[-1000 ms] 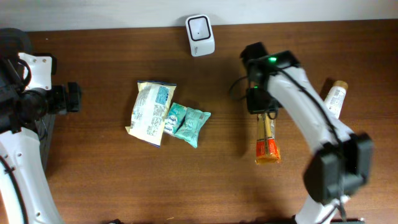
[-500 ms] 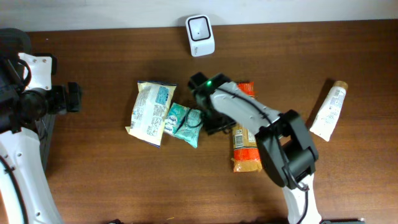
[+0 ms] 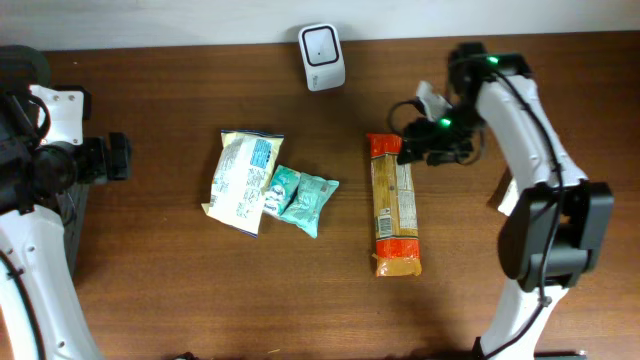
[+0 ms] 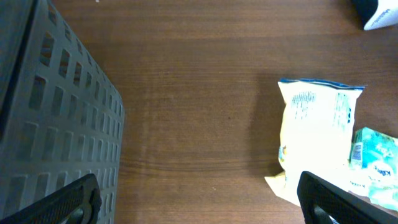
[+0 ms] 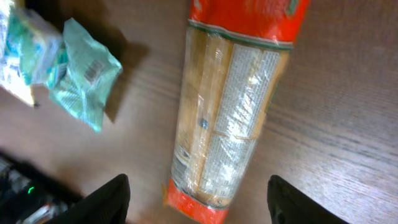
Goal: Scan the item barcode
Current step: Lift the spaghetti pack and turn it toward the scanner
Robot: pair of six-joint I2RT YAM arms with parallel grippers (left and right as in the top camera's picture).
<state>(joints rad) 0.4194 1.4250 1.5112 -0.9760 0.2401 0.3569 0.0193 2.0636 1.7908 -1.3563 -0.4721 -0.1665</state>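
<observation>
The long packet of pasta (image 3: 395, 215) lies flat on the table (image 3: 150, 290), right of centre in the overhead view, one end pointing up toward the scanner (image 3: 322, 43) at the top edge. The right gripper (image 3: 413, 152) hangs just beside that upper end, its fingers (image 5: 112, 199) spread and empty. At far left, the left gripper (image 4: 199, 199) is wide open, holding nothing.

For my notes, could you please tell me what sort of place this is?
Probably a mock checkout on a wooden table: a white barcode scanner, snack bags and a pasta packet.
</observation>
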